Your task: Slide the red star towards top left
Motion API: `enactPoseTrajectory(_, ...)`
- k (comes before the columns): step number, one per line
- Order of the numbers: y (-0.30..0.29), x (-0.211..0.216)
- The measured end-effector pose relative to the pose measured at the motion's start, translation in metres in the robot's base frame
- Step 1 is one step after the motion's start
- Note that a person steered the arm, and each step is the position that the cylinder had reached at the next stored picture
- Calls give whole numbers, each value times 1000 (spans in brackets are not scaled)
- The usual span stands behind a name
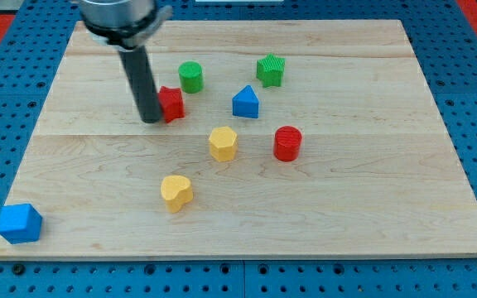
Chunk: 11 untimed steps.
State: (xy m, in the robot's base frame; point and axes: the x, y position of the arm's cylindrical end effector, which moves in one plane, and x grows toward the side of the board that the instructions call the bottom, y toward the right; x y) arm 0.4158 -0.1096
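My tip (150,121) is pressing down on the wooden worktop (98,207), and since the arm is ending in a plain dark rod rather than a hand, no opening or closing state is showing. The rod is rising from the tip toward the view's top, where its grey mount is filling the upper edge. Touching the tip on its right side, the red star (171,103) is sitting, partly hidden behind the rod on its left edge. Just beyond the star, up and to the right of the tip, the green cylinder (191,76) is standing near the star but apart from it. Farther right of the tip, the blue block with a peaked top (245,102) is resting, and above and right of that the green star-like block (271,69) is lying nearer the worktop's far edge. Below and right of the tip, the yellow hexagonal block (223,142) is sitting, with the red cylinder (288,142) lying well to its right. Straight below the tip and slightly right, the yellow heart-shaped block (175,192) is resting. Farthest from the tip, down at the view's bottom left corner, the blue cube-like block (18,223) is sitting at the very edge of the worktop.
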Motion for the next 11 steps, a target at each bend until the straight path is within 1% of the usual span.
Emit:
enactPoseTrajectory(1, 46, 4)
enactPoseTrajectory(2, 59, -6)
enactPoseTrajectory(3, 55, -24)
enactPoseTrajectory(5, -2, -28)
enactPoseTrajectory(6, -16, -44)
enactPoseTrajectory(10, -14, -115)
enactPoseTrajectory(11, -5, -124)
